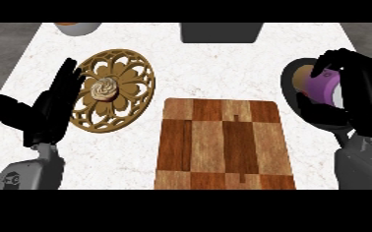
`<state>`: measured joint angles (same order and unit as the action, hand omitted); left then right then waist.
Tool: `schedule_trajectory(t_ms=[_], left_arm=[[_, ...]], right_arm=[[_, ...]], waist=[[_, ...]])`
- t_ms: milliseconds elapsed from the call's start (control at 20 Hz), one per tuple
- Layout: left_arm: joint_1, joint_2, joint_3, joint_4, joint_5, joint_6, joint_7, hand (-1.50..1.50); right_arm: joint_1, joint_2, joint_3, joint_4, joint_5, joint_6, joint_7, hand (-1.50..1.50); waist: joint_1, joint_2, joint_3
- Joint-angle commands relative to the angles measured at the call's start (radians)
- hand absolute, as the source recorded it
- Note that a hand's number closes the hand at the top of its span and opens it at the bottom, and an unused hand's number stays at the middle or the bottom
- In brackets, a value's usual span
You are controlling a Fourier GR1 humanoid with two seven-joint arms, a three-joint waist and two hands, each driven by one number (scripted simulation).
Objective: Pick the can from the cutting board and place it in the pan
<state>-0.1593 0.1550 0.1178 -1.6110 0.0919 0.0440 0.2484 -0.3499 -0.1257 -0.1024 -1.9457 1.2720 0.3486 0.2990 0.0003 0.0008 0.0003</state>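
Hands: right black hand curled round the purple cylindrical can, held over the dark round pan, seemingly for release | brown chequered wooden cutting board left of that hand, bare | left black hand resting open, fingers straight | can: purple body, tan end, tilted, partly hidden.
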Motion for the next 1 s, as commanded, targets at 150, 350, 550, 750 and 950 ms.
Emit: schedule_trajectory(t_ms=[150, 350, 550, 750, 950], left_arm=[[-0.026, -0.007, -0.001, 0.008, 0.01, 0.001, 0.032, 0.0], [-0.005, -0.025, -0.027, 0.04, -0.03, 0.002, -0.039, 0.0], [0.018, -0.026, -0.028, 0.003, -0.015, -0.008, -0.019, 0.0], [-0.086, -0.004, -0.005, 0.055, -0.021, 0.011, 0.025, 0.0], [-0.03, -0.017, -0.018, 0.03, -0.022, -0.004, -0.015, 0.0]], right_arm=[[-0.056, -0.139, -0.268, 0.276, -0.183, -0.179, -0.196, 1.5], [-0.065, -0.237, -0.365, 0.492, -0.252, -0.258, -0.337, 1.5], [-0.084, -0.251, -0.351, 0.727, -0.256, -0.409, -0.488, 1.5], [-0.157, -0.27, -0.341, 0.953, -0.275, -0.479, -0.605, 1.5], [-0.296, -0.32, -0.355, 1.245, -0.243, -0.591, -0.653, 1.5]], waist=[[0.003, 0.002, 0.0], [0.006, 0.004, 0.001], [0.013, 0.004, 0.001], [0.012, 0.005, 0.001], [0.029, 0.01, 0.001]])
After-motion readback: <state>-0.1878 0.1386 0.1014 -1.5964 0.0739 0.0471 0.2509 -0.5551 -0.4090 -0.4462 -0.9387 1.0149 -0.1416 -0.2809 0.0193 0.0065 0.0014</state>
